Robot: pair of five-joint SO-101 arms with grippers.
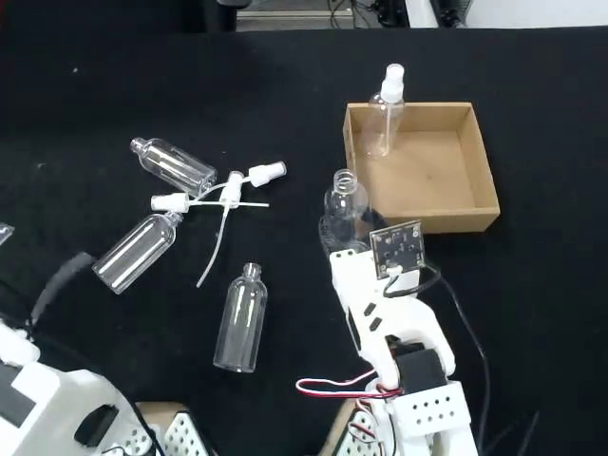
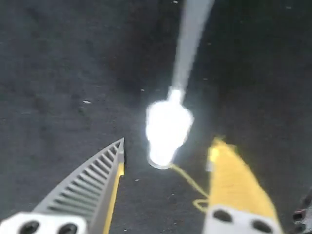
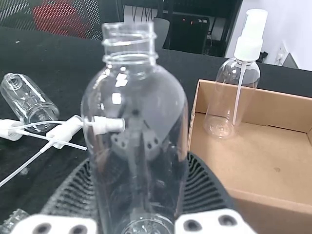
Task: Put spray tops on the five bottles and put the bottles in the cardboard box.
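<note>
My right gripper (image 1: pixel 348 239) is shut on a clear, uncapped bottle (image 1: pixel 346 202) and holds it upright just left of the cardboard box (image 1: pixel 446 217). Up close, that bottle (image 3: pixel 139 126) stands between the dark pads of the right gripper (image 3: pixel 141 190). A bottle with a white spray top (image 1: pixel 387 116) stands in the box's far left corner (image 3: pixel 237 92). Three uncapped bottles (image 1: pixel 173 164) (image 1: pixel 138 252) (image 1: pixel 240 316) lie on the black cloth, with three spray tops (image 1: pixel 231 188) among them. My left gripper (image 2: pixel 168 146) is open over a blurred white spray top (image 2: pixel 167 127).
The box's interior (image 3: pixel 273 165) has free floor beside the standing bottle. The spray tops' long thin tubes (image 1: pixel 217 242) lie across the cloth between the lying bottles. White arm bases (image 1: pixel 47 404) sit along the near table edge.
</note>
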